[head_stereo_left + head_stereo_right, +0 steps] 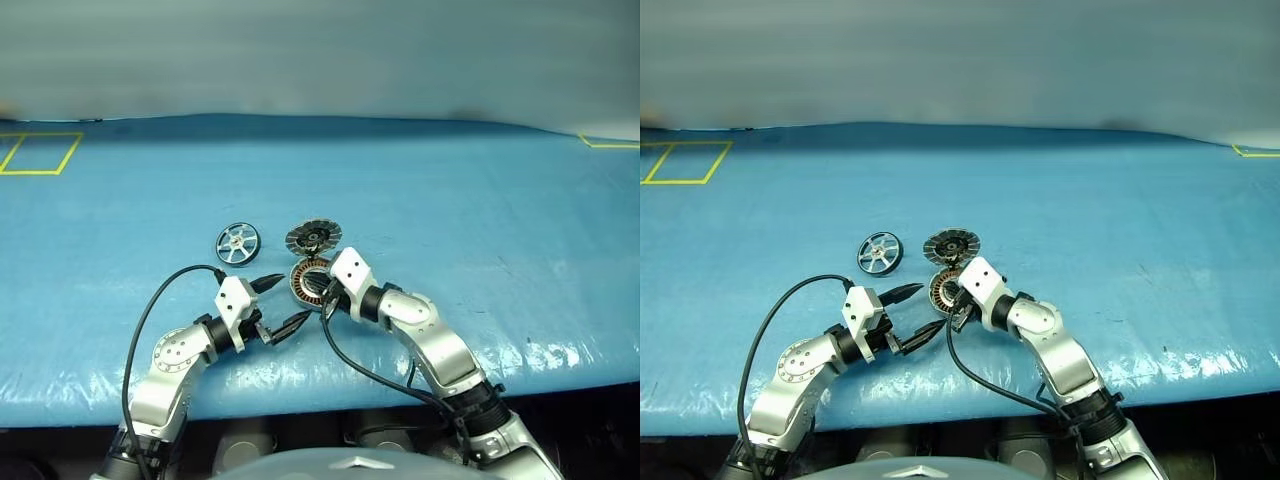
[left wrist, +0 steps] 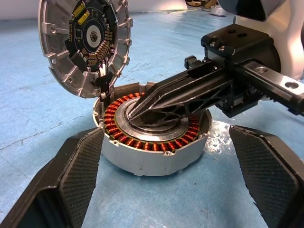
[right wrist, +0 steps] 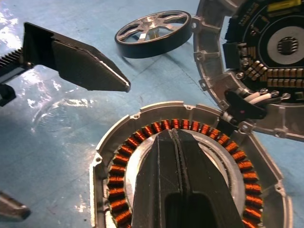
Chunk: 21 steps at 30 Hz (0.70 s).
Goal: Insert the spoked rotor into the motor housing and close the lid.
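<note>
The motor housing (image 2: 156, 147) sits open on the blue table, its copper-brown windings ringing a metal centre. Its lid (image 2: 85, 42) stands tilted up on the hinge at the far side, inner face showing. My right gripper (image 3: 174, 135) is shut with nothing in it, and its tip rests over the housing's metal centre. My left gripper (image 1: 292, 300) is open, and its fingers (image 2: 71, 175) point toward the housing from the left without touching it. The spoked rotor (image 1: 238, 243), silver with a dark rim, lies flat on the table to the left of the lid, apart from both grippers.
A black cable (image 1: 160, 300) loops up from my left wrist. A yellow taped square (image 1: 40, 152) marks the table's far left corner. The table's front edge (image 1: 300, 395) runs just below both forearms.
</note>
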### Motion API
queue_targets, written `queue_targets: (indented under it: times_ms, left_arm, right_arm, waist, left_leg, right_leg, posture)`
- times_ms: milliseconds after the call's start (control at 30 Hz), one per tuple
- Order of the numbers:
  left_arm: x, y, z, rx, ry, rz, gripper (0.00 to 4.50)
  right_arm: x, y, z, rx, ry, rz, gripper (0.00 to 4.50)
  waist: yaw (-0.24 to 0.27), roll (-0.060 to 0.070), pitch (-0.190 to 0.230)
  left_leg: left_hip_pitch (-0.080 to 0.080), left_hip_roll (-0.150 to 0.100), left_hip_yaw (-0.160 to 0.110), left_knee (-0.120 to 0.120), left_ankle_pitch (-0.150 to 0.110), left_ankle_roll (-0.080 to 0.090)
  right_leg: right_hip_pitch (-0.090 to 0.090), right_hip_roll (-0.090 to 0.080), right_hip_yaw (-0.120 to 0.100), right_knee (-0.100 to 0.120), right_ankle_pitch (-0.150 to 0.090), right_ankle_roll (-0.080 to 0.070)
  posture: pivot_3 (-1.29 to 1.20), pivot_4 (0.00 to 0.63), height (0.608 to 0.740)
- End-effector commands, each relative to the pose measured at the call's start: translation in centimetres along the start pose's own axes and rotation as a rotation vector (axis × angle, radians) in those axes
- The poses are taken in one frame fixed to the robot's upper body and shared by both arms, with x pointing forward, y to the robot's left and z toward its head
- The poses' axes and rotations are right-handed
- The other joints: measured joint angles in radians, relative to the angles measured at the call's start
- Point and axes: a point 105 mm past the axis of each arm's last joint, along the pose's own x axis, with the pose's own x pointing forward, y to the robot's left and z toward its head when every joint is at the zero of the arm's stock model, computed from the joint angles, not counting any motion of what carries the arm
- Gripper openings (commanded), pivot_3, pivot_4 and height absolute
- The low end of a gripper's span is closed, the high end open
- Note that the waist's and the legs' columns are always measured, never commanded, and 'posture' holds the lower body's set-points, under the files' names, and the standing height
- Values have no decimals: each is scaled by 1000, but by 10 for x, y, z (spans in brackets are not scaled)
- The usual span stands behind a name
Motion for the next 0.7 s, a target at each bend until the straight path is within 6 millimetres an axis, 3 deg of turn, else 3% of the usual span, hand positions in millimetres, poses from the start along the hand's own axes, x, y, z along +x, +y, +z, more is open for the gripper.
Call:
queue_targets:
  times_ms: [33, 167, 267, 600, 700]
  left_arm:
    - [1, -2, 14, 38, -43, -11, 4500]
    - [1, -3, 13, 35, -40, -12, 4500]
    - [0, -4, 12, 34, -36, -17, 4500]
    - [-1, -3, 11, 35, -35, -18, 4500]
    - [-1, -2, 11, 34, -39, -14, 4500]
  right_arm:
    - [-1, -1, -10, 33, 43, -6, 12]
    - [-3, 0, -7, 131, 16, 10, 12]
    - [-5, 8, 8, 165, -74, 60, 12]
    - [-12, -13, 46, 341, -296, -9, 12]
    - [-12, -12, 45, 294, -267, -2, 12]
  waist:
    - [-1, 0, 0]
    - [-1, 0, 0]
    - [0, 0, 0]
    - [-1, 0, 0]
    - [-1, 1, 0]
  left_leg:
    - [0, 0, 0, 0, 0, 0]
    - [0, 0, 0, 0, 0, 0]
    - [0, 0, 0, 0, 0, 0]
    - [-1, 0, 0, 0, 0, 0]
    - [-1, 0, 0, 0, 0, 0]
  right_leg:
    - [0, 0, 0, 0, 0, 0]
    - [0, 0, 0, 0, 0, 0]
    - [0, 0, 0, 0, 0, 0]
    - [-1, 0, 0, 0, 0, 0]
    - [-1, 0, 0, 0, 0, 0]
  posture:
    - [0, 150, 740]
    - [0, 150, 740]
    - [0, 150, 740]
    - [0, 150, 740]
    - [0, 150, 740]
